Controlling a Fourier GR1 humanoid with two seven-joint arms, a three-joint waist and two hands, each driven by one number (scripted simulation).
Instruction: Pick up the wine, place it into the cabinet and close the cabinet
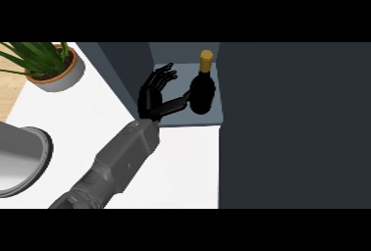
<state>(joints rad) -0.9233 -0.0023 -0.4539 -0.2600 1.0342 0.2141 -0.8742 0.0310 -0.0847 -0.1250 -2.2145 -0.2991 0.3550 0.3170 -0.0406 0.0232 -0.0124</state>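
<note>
Standing in the cabinet: the wine bottle (202, 93), upright on the pale grey floor of the open cabinet (190, 120), near its right inner side.
Bottle look: dark glass, almost black, with a gold cap (206, 55) on the neck.
Writing: from where I stand I cannot read any label or brand on the bottle; its side looks plain dark.
Left hand (153, 95): it is inside the cabinet opening, just left of the bottle, with the fingers (164, 73) spread apart and pointing to the back of the cabinet, not wrapped around anything.
Thumb (174, 104): it stretches to the right and meets the lower side of the bottle; the bottle is not clasped.
Forearm (123, 152): grey, it comes up from the lower edge over the white counter (181, 166).
Dark panel (297, 127): a large dark blue-grey surface on the right of the opening; I cannot tell if it is a door.
Plant (36, 51): green leaves in a grey pot (64, 78) at the far left corner of the counter.
Grey round vessel (22, 157): at the left edge, only partly visible.
</note>
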